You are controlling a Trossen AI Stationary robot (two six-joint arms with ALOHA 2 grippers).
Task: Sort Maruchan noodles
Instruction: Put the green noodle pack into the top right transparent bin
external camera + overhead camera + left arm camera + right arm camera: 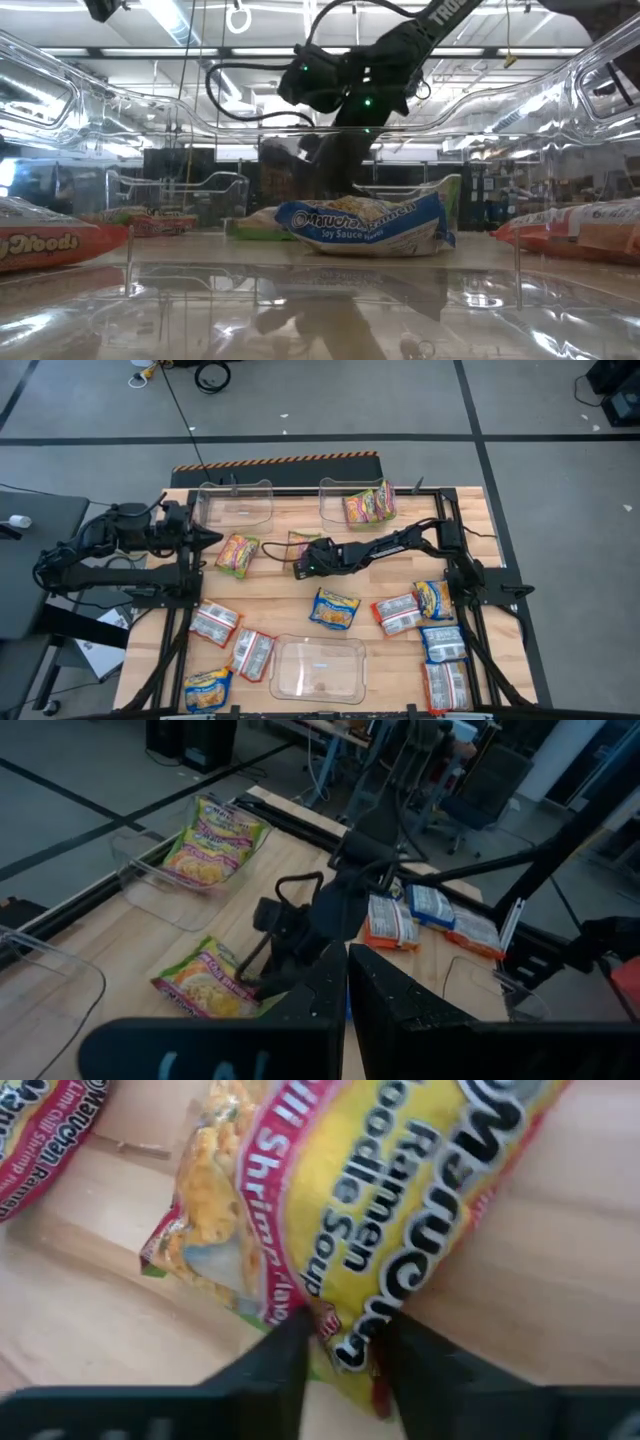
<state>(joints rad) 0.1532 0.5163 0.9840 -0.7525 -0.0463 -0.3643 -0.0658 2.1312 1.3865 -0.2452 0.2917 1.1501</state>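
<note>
A: Where is the right gripper (301,567) now?

B: Near the table centre, a little toward 12 o'clock, down on a green-pink packet (370,1230). The right wrist view shows its two fingers closing on the packet's edge, with the wrapper between them. I judge the grip is starting, not yet firm.

A: How should it do this step well?

B: Close fully on the sealed edge before lifting, then lift straight up, so the slippery wrapper does not slide out. Same-coloured packets lie in the right bin (340,510) at 12 o'clock, so this one probably goes there.

A: And the left gripper (207,538)?

B: It waits at 10 o'clock over the table edge, fingers pressed together, holding nothing. A second green-pink packet (237,554) lies just beside it.

A: What is hard to see?

B: From above, the gripper covers most of the grasped packet. In the low view a blue packet (365,226) and bin walls block the contact point. I cannot tell how deep the fingers reach.
</note>
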